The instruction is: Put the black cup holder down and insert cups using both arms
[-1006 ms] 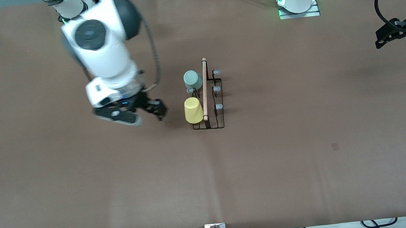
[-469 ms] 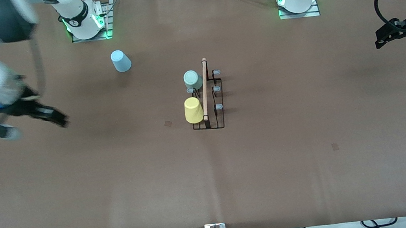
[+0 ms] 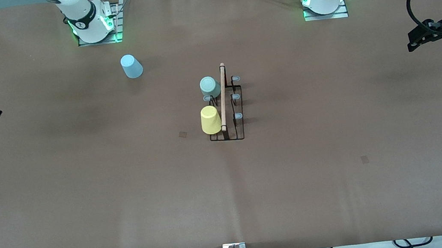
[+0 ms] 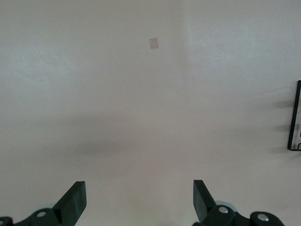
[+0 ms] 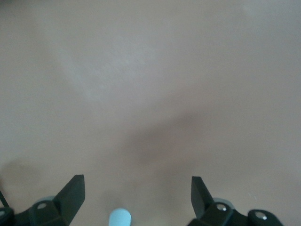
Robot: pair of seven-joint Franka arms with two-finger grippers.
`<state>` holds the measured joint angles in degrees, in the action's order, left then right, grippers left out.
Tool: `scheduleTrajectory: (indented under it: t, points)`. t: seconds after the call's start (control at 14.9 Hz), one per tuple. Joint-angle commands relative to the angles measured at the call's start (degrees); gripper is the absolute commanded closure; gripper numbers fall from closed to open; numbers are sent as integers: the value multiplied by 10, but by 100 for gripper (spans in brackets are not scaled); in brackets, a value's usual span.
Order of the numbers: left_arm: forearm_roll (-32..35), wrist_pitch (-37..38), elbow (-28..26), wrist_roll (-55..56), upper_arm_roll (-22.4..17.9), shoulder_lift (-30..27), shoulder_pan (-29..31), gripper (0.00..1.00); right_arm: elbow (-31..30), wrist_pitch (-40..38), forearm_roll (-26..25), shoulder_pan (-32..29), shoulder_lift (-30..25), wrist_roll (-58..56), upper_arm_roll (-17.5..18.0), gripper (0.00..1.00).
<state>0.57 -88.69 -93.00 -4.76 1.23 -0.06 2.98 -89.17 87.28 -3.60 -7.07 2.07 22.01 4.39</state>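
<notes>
Now the blue cup (image 3: 132,66) waits near the right arm's base; right gripper (image 5: 136,195) and left gripper (image 4: 139,200), both released, hover over opposite table ends, rack (image 3: 224,110) mid-table; best grasped squarely, then lowered onto a free peg.

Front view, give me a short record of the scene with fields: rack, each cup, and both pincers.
rack: black cup holder stands mid-table, wooden rod on top
mint green cup: upside down on a rack peg
yellow cup: upside down on a rack peg, nearer the front camera than the mint one
light blue cup: upside down on the table near the right arm's base, not on the rack
left pincer: open, empty, at the left arm's end of the table
right pincer: open, empty, at the right arm's end of the table
</notes>
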Motion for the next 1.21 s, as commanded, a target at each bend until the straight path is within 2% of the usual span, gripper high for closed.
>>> scheduleTrajectory:
  t: [0.0,0.34,0.8,1.14]
  points:
    - [-9,14,19,-7,0,9,2,0,22,-20,14,-3,15,-18,1,0]
    - [-9,16,19,-7,0,9,3,0,22,-8,33,5,14,-140,-25,0]
    - [-9,21,19,-7,1,9,0,0,30,6,32,3,15,-204,-25,0]
    - [-10,21,20,-7,1,9,-1,0,26,7,30,22,14,-204,-20,0]
